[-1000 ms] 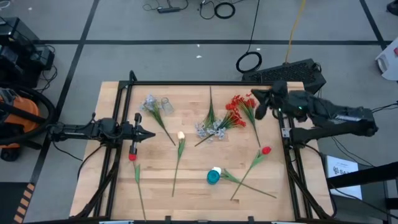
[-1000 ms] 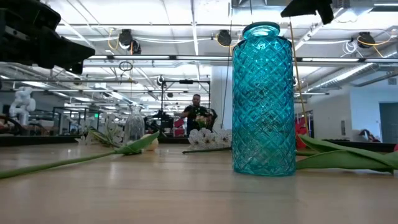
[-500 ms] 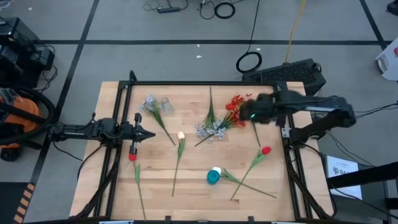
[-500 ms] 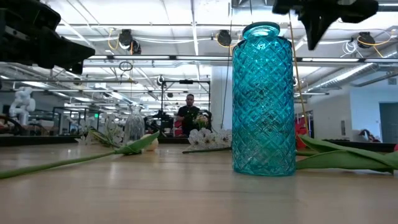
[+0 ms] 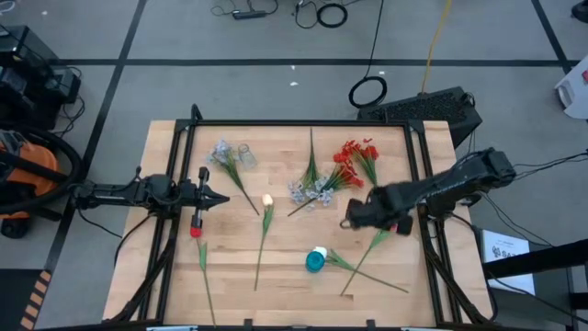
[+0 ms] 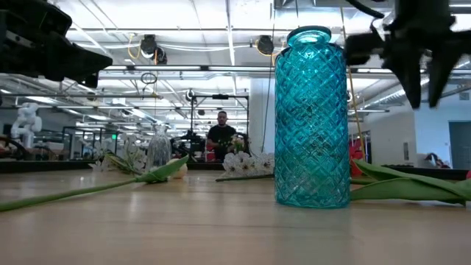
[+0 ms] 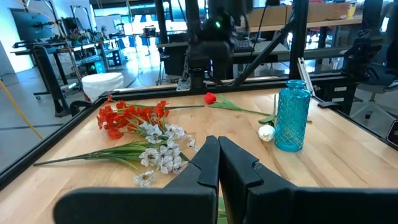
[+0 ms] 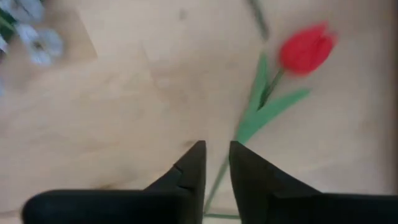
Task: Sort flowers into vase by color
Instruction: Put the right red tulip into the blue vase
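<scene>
**Right gripper poised over a red tulip, nothing in hand yet**

Right gripper [image 8: 216,163]: fingers a narrow slot apart, empty, pointing down at the table. Directly under the slot runs the green stem of a red tulip [image 8: 303,48]; the bloom lies just beyond the fingertips. The slight gap reads as readiness to straddle the stem, which makes sense since the stem is the only thin part to pinch.

Outward, taking the blue vase [image 5: 315,261] as landmark: the gripper hangs just beyond it toward the right arm's side. The tulip's stem runs down past the vase, crossing another stem. Farther back from the vase lie red clusters [image 5: 356,154] and pale sprigs [image 5: 312,191], tangled together. A white rosebud [image 5: 267,200] lies to the vase's left.

Vase stands upright, seemingly empty, so sorting looks barely begun.

Left gripper [image 5: 220,198]: fingers together, empty, parked well to the vase's left.
</scene>
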